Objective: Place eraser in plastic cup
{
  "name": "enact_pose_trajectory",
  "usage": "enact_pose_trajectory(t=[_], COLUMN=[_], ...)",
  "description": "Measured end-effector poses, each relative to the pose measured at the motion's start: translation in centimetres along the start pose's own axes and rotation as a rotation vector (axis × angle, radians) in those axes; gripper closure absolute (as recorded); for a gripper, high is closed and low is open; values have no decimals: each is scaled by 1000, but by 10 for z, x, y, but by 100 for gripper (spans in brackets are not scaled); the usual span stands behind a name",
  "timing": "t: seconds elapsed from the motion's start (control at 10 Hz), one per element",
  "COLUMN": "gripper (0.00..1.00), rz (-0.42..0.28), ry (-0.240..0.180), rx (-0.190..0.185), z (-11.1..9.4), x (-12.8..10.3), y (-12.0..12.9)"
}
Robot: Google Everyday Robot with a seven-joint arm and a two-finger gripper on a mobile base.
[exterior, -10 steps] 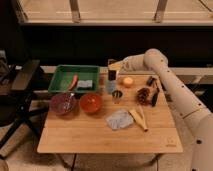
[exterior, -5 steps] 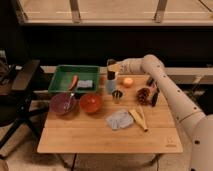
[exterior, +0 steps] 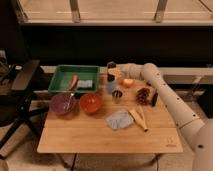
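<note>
At the back left corner of the wooden table [exterior: 95, 137] you have a green tray [exterior: 61, 80] holding a reddish stick and a small grey pad. In front of it stand a purple bowl [exterior: 63, 103] and, to its right, an orange-red bowl [exterior: 90, 103].

Near the middle of the back edge stands the plastic cup [exterior: 110, 86], pale and bluish, upright. The eraser [exterior: 111, 66] is a dark oblong standing on end directly above the cup's mouth; you cannot tell whether its lower end has entered the cup. The gripper [exterior: 114, 71] is right there at the eraser, and it appears to be pinching it, though the fingers themselves are not clear.

Compared with half a second ago, your arm has come down a little: the gripper and eraser were then already over the cup, and still sit over it. A second ago they were over it too.

Just in front of the cup stands a small metal cup [exterior: 116, 96]. Right of that lies an orange ball [exterior: 128, 82], partly under the arm. Toward the right edge sits a brown pine-cone-like thing [exterior: 143, 94] with a dark object beside it. Nearer the front, a grey cloth [exterior: 118, 119] lies next to pale wooden sticks [exterior: 139, 117].
</note>
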Motion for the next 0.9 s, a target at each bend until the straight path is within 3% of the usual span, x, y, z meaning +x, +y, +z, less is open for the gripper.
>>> enact_pose_trajectory(t=[0.3,0.6,0.9], gripper=[98,72,40], rz=[21,61,111], ry=[-22,-38,-49], rx=[0,-13,-38], z=[4,7,11], x=[6,14,26], y=[-5,-11,-13])
